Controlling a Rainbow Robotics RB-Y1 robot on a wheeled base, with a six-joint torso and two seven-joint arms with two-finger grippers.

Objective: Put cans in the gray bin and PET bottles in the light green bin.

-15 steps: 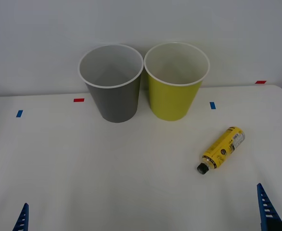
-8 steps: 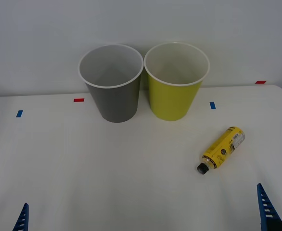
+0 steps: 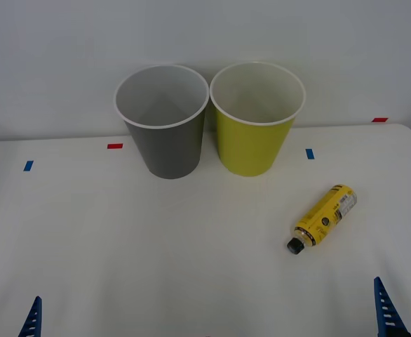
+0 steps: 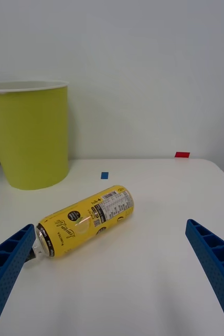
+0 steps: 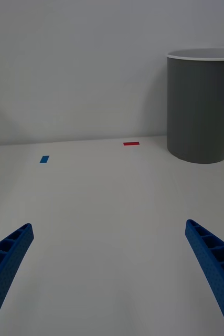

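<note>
**Bottle on its side, both grippers spread and empty**

The white table (image 3: 156,246) spans the front view, backed by a pale wall. At its far edge stand two bins of equal size, upright and touching or nearly touching at their white rims: the gray bin (image 3: 165,140) on the left, the green bin (image 3: 254,137) on the right. What can be seen of their insides looks bare.

Nearer the robot and to the right of the green bin, well apart from it, the bottle (image 3: 322,217) lies on its side on the table. Its black cap points toward the robot and slightly left, its base with the white printed patch away and to the right.

The right gripper (image 4: 112,278) hovers well above the near right of the table, its blue ribbed fingers (image 4: 214,262) spread wide and holding nothing; the bottle lies just ahead of them, its cap well apart from the fingertips. The left gripper (image 5: 112,278) hovers well above the near left, fingers likewise spread and empty, with bare table ahead and the gray bin farther off.

Small blue and red tape marks (image 3: 114,146) dot the table's far side.
</note>
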